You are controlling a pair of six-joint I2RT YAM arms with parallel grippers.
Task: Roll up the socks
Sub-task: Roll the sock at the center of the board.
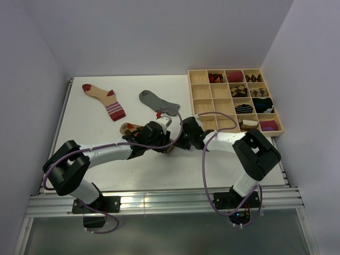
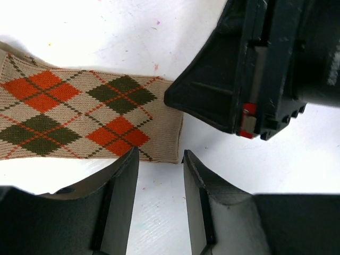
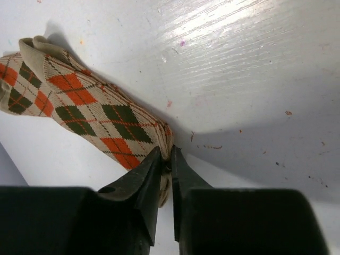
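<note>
The brown argyle sock lies flat on the white table, mostly hidden under the arms in the top view. My right gripper is shut on the sock's cuff edge. My left gripper is open and empty, its fingertips just in front of the same cuff end, with the right gripper's black body close beside it. The grey sock and the beige sock with dark-red toe and heel lie flat farther back.
A wooden tray of compartments stands at the back right, holding several rolled sock bundles. Walls close in the table at the back and both sides. The two arms meet near the table's middle.
</note>
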